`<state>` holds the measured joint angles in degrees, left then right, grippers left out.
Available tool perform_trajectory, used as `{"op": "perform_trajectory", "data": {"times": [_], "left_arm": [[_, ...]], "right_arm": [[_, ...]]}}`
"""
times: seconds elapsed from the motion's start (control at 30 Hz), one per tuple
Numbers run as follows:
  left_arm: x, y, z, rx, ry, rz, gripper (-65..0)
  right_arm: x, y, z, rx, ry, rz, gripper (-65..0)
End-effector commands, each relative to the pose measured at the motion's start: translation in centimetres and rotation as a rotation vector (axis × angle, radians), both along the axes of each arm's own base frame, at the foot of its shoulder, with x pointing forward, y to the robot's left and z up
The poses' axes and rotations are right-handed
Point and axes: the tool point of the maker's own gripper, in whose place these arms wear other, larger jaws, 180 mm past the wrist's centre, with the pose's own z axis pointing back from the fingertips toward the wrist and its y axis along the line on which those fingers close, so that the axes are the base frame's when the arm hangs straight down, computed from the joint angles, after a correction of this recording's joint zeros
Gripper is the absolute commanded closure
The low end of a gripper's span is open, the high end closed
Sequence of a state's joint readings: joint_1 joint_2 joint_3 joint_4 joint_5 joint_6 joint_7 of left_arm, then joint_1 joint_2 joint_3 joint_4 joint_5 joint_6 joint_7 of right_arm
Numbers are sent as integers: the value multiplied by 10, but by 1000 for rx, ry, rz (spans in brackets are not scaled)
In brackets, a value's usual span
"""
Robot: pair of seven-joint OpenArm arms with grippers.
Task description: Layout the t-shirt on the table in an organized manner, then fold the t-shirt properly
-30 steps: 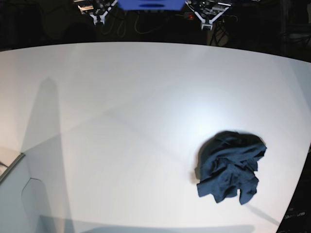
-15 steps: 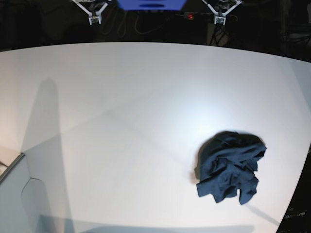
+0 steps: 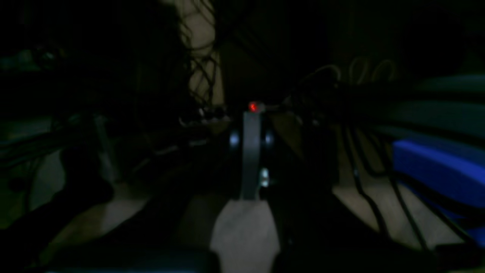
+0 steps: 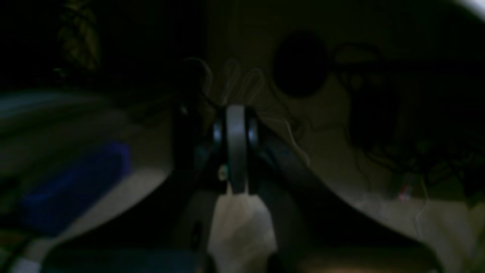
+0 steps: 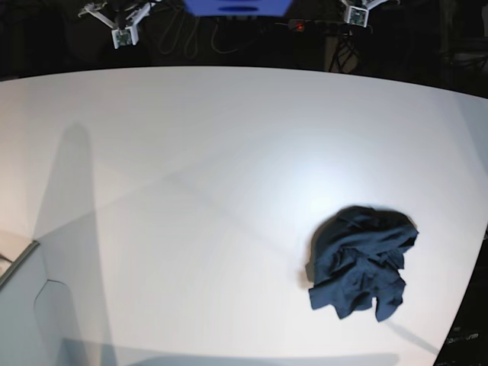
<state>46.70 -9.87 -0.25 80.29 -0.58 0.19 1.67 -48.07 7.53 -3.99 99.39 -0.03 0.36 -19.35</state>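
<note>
While the t-shirt (image 5: 361, 261) is lying crumpled in a dark navy heap near the front right of the table (image 5: 191, 191), nothing is touching it. Its folds are bunching over one another, and a corner of cloth is sticking out toward the near edge; which part of the garment that is cannot be told. Around it the white tabletop is stretching away bare to its curved far edge, with a long grey shadow falling across its left side.

Beyond that far edge, at the top of the base view, both arms are hanging in the dark, well apart from the shirt. The right gripper (image 5: 122, 34) is showing at the upper left and the left gripper (image 5: 355, 13) at the upper right, with a blue object (image 5: 236, 7) sitting between them.

Both wrist views are looking into a dim, blurred tangle of cables. On the left gripper (image 3: 250, 125) the fingers (image 3: 250, 151) are pressing together into one pale strip with no gap and nothing between them. The right gripper (image 4: 235, 121) is showing the same closed, empty strip.
</note>
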Motion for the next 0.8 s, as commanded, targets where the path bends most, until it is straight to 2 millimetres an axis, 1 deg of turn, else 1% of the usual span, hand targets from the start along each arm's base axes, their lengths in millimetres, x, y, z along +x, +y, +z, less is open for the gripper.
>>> {"op": "perform_trajectory", "data": {"times": [0.0,0.1,0.2,0.27,0.33,0.43,0.5,0.6,0.7,0.77], "left_arm": [[2,-2,14,-6,-37,-6,0],[20,12,45,16,-122,31,0],[43,19,75,29,-220,79,0],[60,27,92,46,-282,99,-1],[72,32,104,57,-328,105,-1],[101,29,125,51,-421,101,-12],[116,28,136,47,-471,98,-54],[144,27,152,43,-554,98,-150],[170,25,164,32,-626,112,-219],[186,26,173,29,-673,123,-236]], "right_arm": [[4,-2,14,-7,-39,21,0],[20,3,43,4,-117,32,0],[37,5,64,8,-179,36,0],[44,6,69,8,-185,36,0],[58,8,74,9,-211,35,0],[79,8,78,7,-242,29,0],[91,8,80,7,-264,29,0],[112,7,87,2,-306,26,-3],[129,5,94,-2,-345,22,-62],[138,5,98,-2,-368,22,-112]]}}
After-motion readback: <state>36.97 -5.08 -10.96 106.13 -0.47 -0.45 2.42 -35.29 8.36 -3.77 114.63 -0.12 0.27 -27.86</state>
